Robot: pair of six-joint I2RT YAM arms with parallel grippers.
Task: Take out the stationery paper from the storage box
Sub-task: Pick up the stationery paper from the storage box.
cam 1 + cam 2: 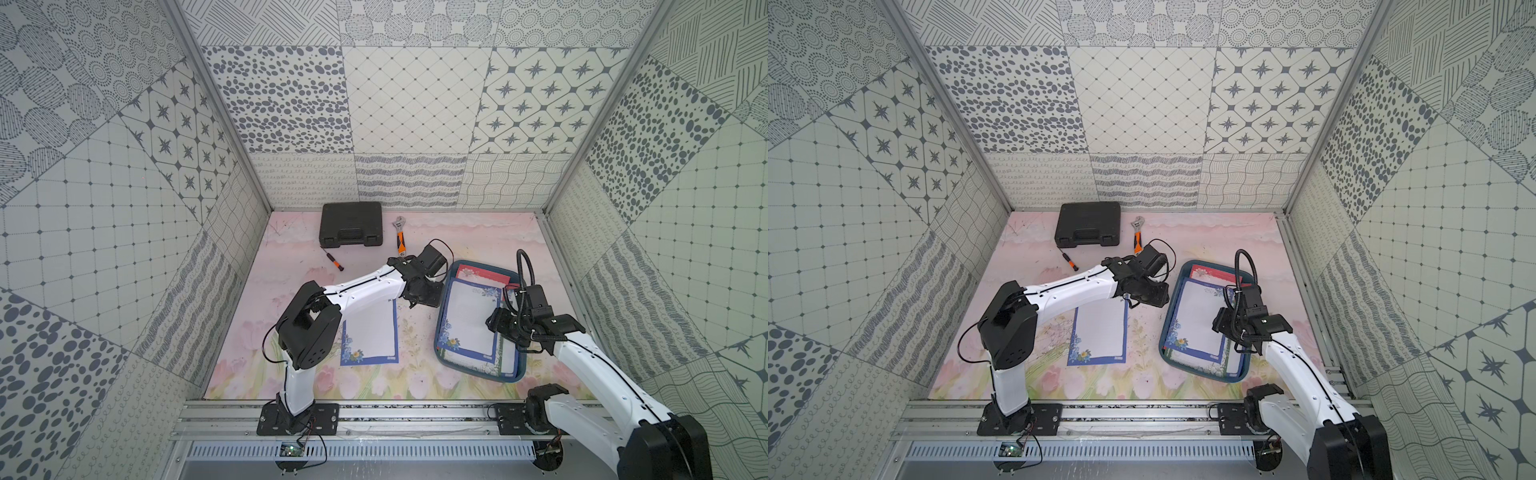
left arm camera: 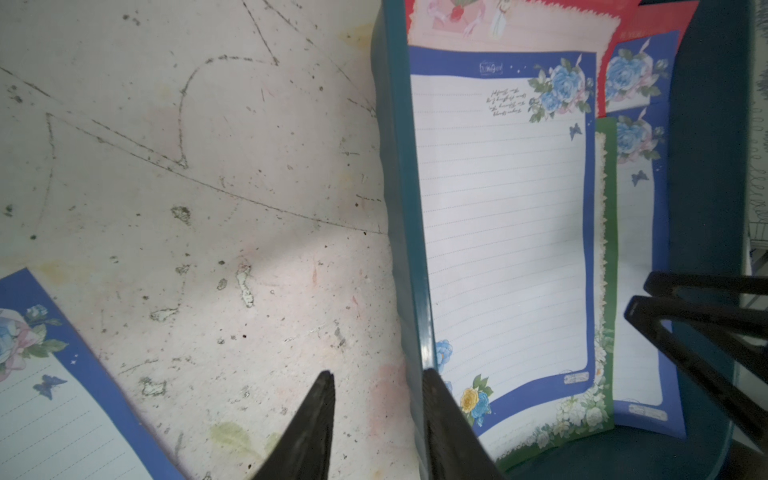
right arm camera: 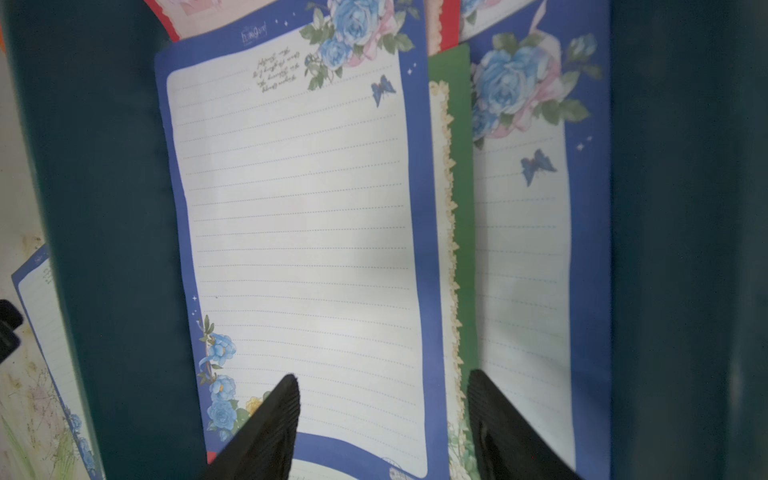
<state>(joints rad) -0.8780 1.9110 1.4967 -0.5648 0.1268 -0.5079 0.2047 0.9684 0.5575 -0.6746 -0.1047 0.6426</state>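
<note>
The left jaws stand apart and hold nothing. 1 jaw is above the rim of the storage box's left wall. The other is outside, over the surface (image 2: pixel 208 166). The left arm (image 1: pixel 365 286) reaches out low, with its wrist bent down.

The right jaws are spread too and grip nothing. The stationery paper (image 3: pixel 299 232) lies in the box under them. The edge of its top sheet and a strip of a green sheet (image 3: pixel 461 166) show between the jaws. The right arm (image 1: pixel 590 370) leans over the box, wrist tipped down.

The paper is thin and flat, lined white with blue flower edges. A red sheet (image 2: pixel 511 25) peeks out farther ahead. The box is smooth dark teal plastic with low walls. 1 blue sheet (image 1: pixel 372 332) lies out on the pink flowery surface, near the left jaws.
</note>
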